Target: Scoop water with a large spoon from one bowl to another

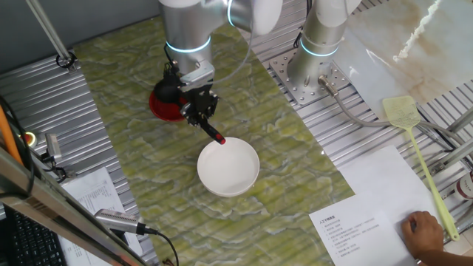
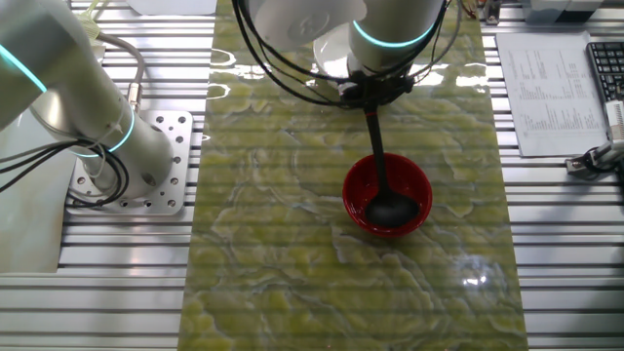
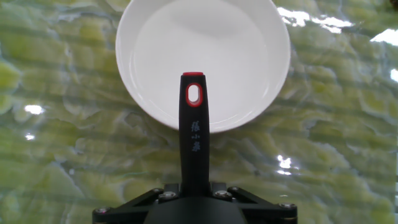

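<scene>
Black claw (image 3: 194, 200) clamps the black, red-tipped long-handled ladle (image 3: 193, 134); its round head hangs just above the red bowl (image 2: 388, 195). The white round bowl (image 3: 205, 56) at twelve o'clock awaits delivery.

A yellow-green fly swatter (image 1: 415, 151) lies on the ribbed metal table (image 1: 369, 140), well to one side of the green marbled mat (image 1: 133, 111). Just beside the swatter's handle sits a printed sheet of paper (image 1: 369, 214). Another printed sheet (image 2: 546, 88) and a keyboard (image 2: 606, 78) lie off the mat's far edge.
</scene>
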`<state>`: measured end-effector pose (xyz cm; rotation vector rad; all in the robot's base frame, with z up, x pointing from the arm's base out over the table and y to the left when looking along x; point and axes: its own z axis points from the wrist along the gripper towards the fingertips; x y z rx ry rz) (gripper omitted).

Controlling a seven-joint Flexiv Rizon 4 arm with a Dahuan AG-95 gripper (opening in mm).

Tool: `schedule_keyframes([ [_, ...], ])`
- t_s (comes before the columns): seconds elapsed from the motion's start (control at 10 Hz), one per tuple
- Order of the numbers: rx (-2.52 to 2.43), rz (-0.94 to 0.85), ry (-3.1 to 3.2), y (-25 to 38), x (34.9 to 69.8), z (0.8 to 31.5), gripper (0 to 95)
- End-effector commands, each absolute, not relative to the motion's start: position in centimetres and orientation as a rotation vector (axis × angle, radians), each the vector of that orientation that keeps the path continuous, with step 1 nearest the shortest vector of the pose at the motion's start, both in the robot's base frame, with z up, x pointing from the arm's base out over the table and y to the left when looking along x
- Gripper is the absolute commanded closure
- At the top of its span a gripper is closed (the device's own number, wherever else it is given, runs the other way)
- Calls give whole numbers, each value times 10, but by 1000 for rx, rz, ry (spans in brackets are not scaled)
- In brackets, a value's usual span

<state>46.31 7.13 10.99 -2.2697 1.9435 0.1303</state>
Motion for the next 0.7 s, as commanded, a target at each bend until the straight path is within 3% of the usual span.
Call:
schedule_keyframes([
  [0.1, -2245, 120, 1964, 71, 460, 124, 950],
  [0.7, -2197, 150, 1988, 81, 456, 145, 950],
])
